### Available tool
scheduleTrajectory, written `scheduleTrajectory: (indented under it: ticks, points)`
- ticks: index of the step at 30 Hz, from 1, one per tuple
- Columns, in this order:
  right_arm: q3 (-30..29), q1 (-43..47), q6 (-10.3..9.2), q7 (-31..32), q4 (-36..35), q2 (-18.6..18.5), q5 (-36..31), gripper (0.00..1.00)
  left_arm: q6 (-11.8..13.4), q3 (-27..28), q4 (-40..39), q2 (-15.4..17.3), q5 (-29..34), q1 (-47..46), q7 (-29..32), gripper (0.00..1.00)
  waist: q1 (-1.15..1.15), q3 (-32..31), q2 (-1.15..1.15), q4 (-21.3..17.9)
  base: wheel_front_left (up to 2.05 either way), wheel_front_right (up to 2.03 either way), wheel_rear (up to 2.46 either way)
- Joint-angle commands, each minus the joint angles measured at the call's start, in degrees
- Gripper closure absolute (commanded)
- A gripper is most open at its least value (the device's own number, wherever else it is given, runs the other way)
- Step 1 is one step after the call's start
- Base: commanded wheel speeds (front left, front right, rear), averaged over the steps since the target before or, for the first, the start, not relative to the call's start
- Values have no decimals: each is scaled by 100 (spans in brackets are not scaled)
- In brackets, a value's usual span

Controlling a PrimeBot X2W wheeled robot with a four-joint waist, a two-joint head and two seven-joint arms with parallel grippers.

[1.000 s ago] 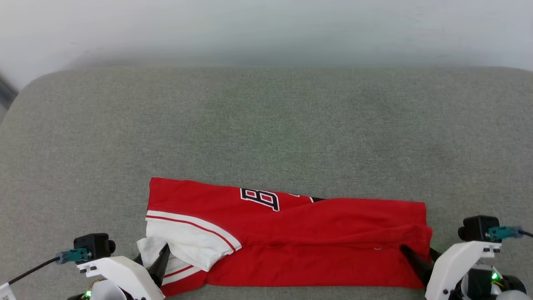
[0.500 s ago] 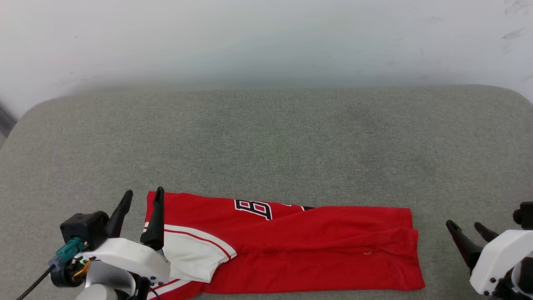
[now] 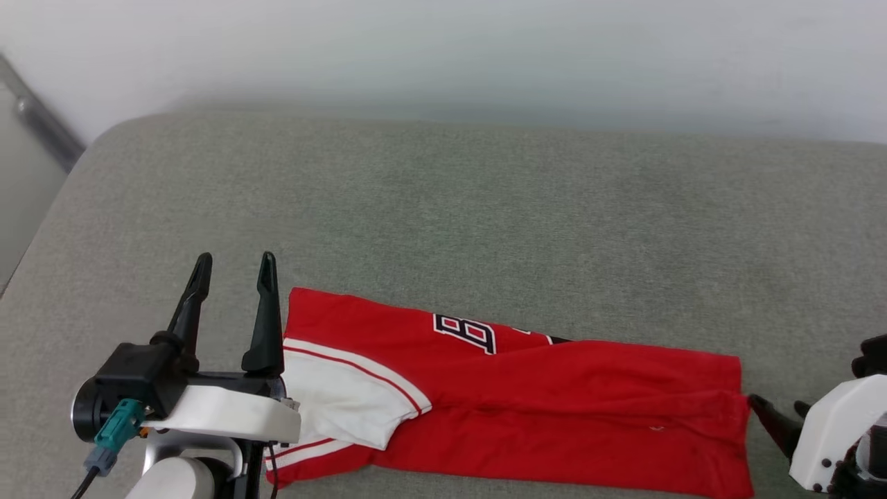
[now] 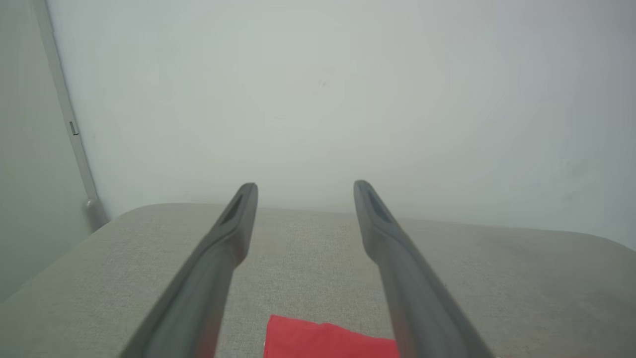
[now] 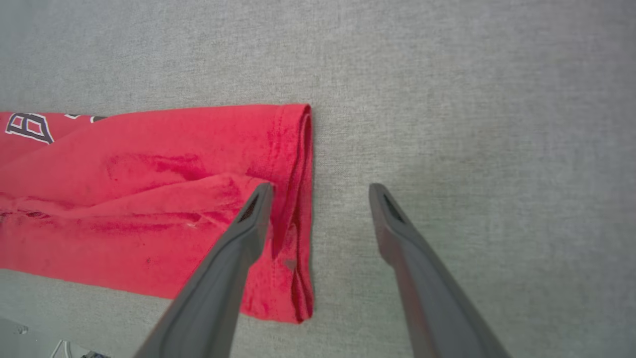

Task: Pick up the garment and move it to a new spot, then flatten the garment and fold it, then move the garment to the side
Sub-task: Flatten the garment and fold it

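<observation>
Shirt: the red shirt (image 3: 554,416) lies folded into a long band across the lower middle of the head view, on the grey cushion (image 3: 450,208).
Ends: a white sleeve (image 3: 339,391) lies on top at the band's left end. The hem (image 5: 303,209) closes the right end.
Left pincer: the left pincer (image 3: 235,258) has its fingers apart and holds nothing. It is raised at lower left, just beside the sleeve end, pointing up the frame toward the wall (image 3: 443,48).
Right pincer: the right pincer (image 3: 776,403) is at lower right, fingers apart and empty. In its wrist view one finger crosses the hem and the other sits over bare cushion.
Why so: with one pincer at each end of the band, only the right one looks placed to take its end for another fold or for the move aside.
Hard to tell: whether the right finger touches the cloth.
Hidden: of the lettering (image 3: 468,333) just a "B" shows clearly, the rest tucked under the fold. The left arm covers the sleeve's corner. The shirt's lower right corner and most of the right pincer run out of frame.
</observation>
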Motion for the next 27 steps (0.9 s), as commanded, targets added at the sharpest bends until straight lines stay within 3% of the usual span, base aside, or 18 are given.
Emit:
scheduleTrajectory:
  ticks: [1, 11, 12, 13, 14, 15, 27]
  points:
    - [10, -128, -2, 64, 107, 103, -11, 0, 39, -29, -64, -23, 59, -69, -32, 0, 0, 171, -1, 214, 0, 0, 0]
    - [303, -324, -1, 264, 1278, 379, 242, 0, -23, -115, -109, -114, 93, -182, -56, 0, 0, 481, -1, 503, 0, 0, 0]
    - [368, -311, 0, 315, 1364, 429, 275, 29, -25, -117, -90, -111, 91, -181, -58, 0, 0, 482, -1, 505, 0, 0, 0]
    - [419, -301, 7, 350, 1425, 465, 289, 79, -27, -116, -81, -109, 90, -180, -62, 0, 0, 478, -1, 505, 0, 0, 0]
    - [419, -301, 7, 350, 1425, 465, 289, 79, -27, -116, -81, -109, 90, -180, -62, 0, 0, 478, -1, 505, 0, 0, 0]
    - [469, -303, 7, 381, 1462, 477, 290, 100, -30, -110, -74, -110, 85, -174, -68, 0, 0, 467, -1, 499, 0, 0, 0]
    - [723, -526, -2, 23, 1041, 136, 275, 100, 105, -101, -79, 131, 177, 25, 115, 0, 0, -10, -1, 118, 0, 0, 0]
